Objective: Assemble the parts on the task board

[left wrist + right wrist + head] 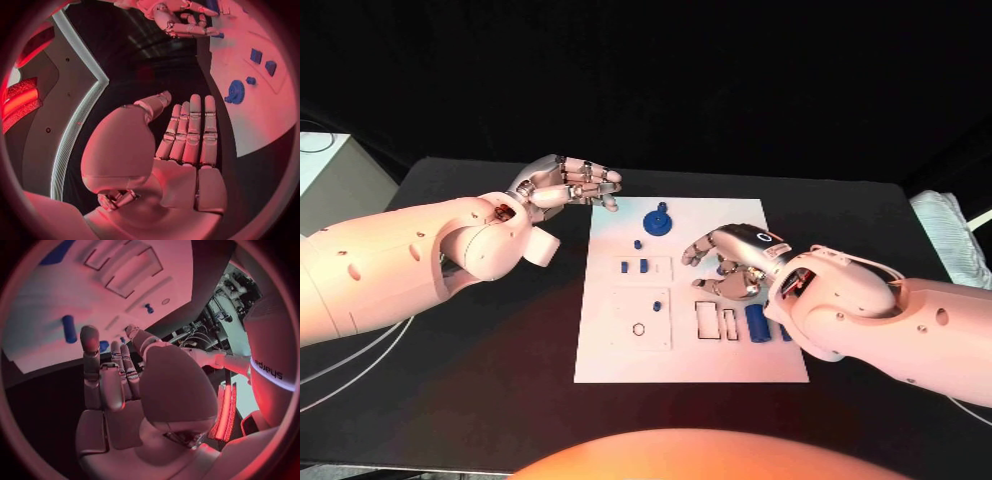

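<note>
White task board (pixel 625 360) — black table (pixel 473 400), dark surroundings

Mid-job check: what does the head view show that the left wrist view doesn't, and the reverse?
Head view alone: the whole of the long blue cylinder by the rectangular slots at the white task board's near end. Left wrist view alone: the left hand's palm side, fingers straight, holding nothing. Both: the round blue gear-like part, small blue blocks and the right hand over the board.
</note>
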{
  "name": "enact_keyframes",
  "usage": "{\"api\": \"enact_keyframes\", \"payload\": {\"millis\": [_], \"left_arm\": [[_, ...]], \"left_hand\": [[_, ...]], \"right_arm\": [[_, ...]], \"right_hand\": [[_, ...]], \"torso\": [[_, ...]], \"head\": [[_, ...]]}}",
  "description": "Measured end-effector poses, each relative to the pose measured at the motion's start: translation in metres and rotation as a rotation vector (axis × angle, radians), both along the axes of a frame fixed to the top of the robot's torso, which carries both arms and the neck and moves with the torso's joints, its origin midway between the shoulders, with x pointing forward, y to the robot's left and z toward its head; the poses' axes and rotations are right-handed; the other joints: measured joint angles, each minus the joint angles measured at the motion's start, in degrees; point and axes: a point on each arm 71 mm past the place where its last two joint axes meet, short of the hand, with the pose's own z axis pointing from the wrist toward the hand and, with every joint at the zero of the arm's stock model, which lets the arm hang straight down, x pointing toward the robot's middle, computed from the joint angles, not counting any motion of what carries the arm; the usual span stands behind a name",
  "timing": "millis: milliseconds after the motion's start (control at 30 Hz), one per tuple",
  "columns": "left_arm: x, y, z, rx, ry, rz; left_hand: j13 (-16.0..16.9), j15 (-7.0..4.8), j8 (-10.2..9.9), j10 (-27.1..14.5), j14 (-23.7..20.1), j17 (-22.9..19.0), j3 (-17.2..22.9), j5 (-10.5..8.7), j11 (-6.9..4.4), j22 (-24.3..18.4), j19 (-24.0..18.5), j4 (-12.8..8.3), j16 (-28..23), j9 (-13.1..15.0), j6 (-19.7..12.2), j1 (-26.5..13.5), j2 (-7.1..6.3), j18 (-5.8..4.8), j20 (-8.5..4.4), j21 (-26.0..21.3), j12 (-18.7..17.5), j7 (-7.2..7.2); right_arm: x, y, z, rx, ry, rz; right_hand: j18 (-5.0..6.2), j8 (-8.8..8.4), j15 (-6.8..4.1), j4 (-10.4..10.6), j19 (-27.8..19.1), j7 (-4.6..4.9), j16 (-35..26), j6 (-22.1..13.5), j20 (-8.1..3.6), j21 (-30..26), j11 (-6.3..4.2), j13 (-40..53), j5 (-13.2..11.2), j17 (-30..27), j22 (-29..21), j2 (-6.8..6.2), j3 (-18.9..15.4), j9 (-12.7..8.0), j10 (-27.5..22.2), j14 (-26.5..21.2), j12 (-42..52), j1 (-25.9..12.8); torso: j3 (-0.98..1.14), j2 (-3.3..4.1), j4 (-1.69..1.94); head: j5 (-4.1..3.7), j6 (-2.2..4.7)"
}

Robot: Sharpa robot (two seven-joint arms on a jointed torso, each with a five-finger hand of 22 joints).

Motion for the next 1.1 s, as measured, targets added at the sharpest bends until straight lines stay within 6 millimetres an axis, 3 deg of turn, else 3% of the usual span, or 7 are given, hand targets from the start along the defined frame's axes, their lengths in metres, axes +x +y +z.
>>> {"api": "enact_keyframes", "payload": {"millis": [167, 300, 400, 833, 1100], "left_arm": [[0.001, 0.000, -0.001, 0.001, 0.001, 0.001], [0.001, 0.000, -0.002, 0.002, 0.003, -0.001], [0.001, -0.001, -0.002, 0.002, 0.003, -0.001], [0.001, 0.002, -0.002, 0.005, 0.004, 0.002], [0.001, 0.003, -0.003, 0.006, 0.005, 0.005]], "left_hand": [[0.00, 0.00, 0.00, 0.00, 0.00, 0.00, 0.00, 0.00, 0.00, 0.00, 0.00, 0.00, 0.00, -0.02, 0.00, 0.00, 0.00, 0.00, 0.00, 0.00, 0.00, 0.00], [0.00, 0.00, 0.00, 0.00, 0.00, -0.01, 0.00, 0.00, 0.00, 0.00, 0.00, 0.00, 0.00, -0.05, 0.00, 0.00, 0.00, 0.00, 0.00, 0.00, 0.00, 0.00], [0.00, 0.00, 0.00, 0.00, 0.00, -0.01, 0.00, 0.00, 0.00, 0.00, 0.00, 0.00, 0.00, -0.05, 0.00, 0.00, 0.00, 0.00, 0.00, 0.00, 0.00, 0.00], [-0.01, 0.00, 0.00, 0.00, 0.00, -0.02, 0.00, 0.00, 0.00, 0.01, 0.00, 0.00, 0.00, -0.05, 0.00, 0.00, 0.00, 0.00, 0.00, 0.00, 0.00, 0.00], [-0.01, 0.00, 0.00, 0.00, 0.00, 0.05, 0.00, 0.00, 0.00, -0.05, 0.00, 0.00, 0.00, -0.04, 0.00, 0.00, 0.00, 0.00, 0.00, 0.00, 0.00, 0.00]], "right_arm": [[0.019, -0.025, 0.013, -0.021, -0.013, -0.067], [0.030, -0.038, 0.013, -0.043, -0.009, -0.104], [0.034, -0.044, 0.013, -0.056, -0.002, -0.120], [0.038, -0.046, 0.006, -0.105, 0.045, -0.112], [0.036, -0.043, 0.004, -0.113, 0.065, -0.097]], "right_hand": [[0.00, 0.00, 0.00, 0.14, 0.51, -0.06, 0.21, 0.05, -0.10, 0.81, -0.20, -0.19, 0.23, 0.84, 0.90, -0.63, 0.14, -0.09, 0.21, 0.00, 0.00, -0.63], [0.00, 0.00, -0.01, 0.38, 0.51, -0.06, 0.21, 0.06, -0.10, 0.23, -0.18, -0.70, -1.89, 0.39, 0.35, -0.98, 0.38, -0.21, 0.19, -0.01, 0.00, -0.98], [0.00, 0.00, -0.01, 0.41, 0.51, -0.05, 0.21, 0.05, -0.10, -0.65, 0.15, -0.86, -2.01, 0.04, -0.23, -0.98, 0.35, -0.29, -0.74, -0.01, 0.00, -0.98], [0.00, 0.00, 0.18, 1.70, -0.65, -0.45, -0.13, -0.37, 0.41, -3.39, 0.67, -0.88, -2.21, 0.16, -1.64, -1.20, -2.25, -0.57, -3.24, 0.18, -0.24, -0.62], [0.00, 0.00, 0.18, 2.14, 0.40, -0.15, 0.13, -0.04, 0.01, -2.13, -0.25, -0.70, -2.21, 0.91, -0.31, -0.73, -2.65, -0.57, -0.66, 0.18, 1.48, -0.17]], "torso": [[0.02, -0.02, -0.02], [0.02, 0.08, -0.01], [0.02, 0.12, 0.02], [0.01, 0.15, 0.13], [0.03, 0.15, 0.07]], "head": [[-0.64, 0.55], [-1.15, 0.89], [-1.26, 1.03], [-0.96, 0.91], [-0.82, 0.77]]}}
